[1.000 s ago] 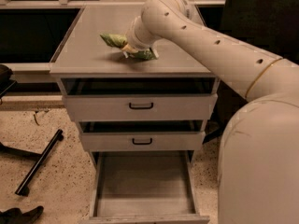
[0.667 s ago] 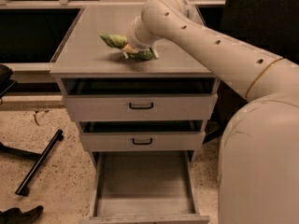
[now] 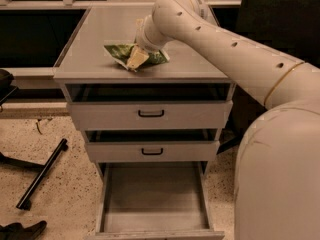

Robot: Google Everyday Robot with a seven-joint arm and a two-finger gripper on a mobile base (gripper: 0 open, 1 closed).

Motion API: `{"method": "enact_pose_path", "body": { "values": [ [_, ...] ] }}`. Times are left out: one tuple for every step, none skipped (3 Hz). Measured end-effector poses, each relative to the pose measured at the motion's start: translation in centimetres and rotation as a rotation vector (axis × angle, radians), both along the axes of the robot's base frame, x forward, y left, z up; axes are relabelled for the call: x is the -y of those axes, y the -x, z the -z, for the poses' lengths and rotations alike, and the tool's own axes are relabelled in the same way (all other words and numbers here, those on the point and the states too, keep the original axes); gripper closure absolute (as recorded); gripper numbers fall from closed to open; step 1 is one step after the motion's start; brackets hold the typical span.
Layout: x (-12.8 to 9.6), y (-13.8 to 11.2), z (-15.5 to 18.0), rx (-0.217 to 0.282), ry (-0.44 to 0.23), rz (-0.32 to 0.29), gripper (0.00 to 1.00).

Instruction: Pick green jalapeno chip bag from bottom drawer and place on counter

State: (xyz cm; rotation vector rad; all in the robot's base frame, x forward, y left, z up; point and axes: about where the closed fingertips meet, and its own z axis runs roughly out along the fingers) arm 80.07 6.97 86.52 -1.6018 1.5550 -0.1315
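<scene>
The green jalapeno chip bag [image 3: 125,55] lies on the counter [image 3: 95,39], near its front edge and at the middle. My gripper [image 3: 146,50] is at the bag's middle, right over it, mostly hidden behind the white wrist of my arm [image 3: 210,34], which reaches in from the right. The bottom drawer [image 3: 155,234] is pulled out towards me and nothing shows inside it.
Two grey drawer fronts with black handles [image 3: 151,113] sit under the counter, both slightly pulled out. A black bar [image 3: 42,173] and other dark things lie on the speckled floor at the left. My arm's white body [image 3: 280,184] fills the right side.
The bag now lies a little nearer the counter's front edge and more of it shows. My wrist has shifted slightly up and back over it.
</scene>
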Motion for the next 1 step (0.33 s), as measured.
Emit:
{"method": "enact_pose_path", "body": {
  "values": [
    [0.00,0.00,0.00,0.000,0.000,0.000,0.00]
  ]
}}
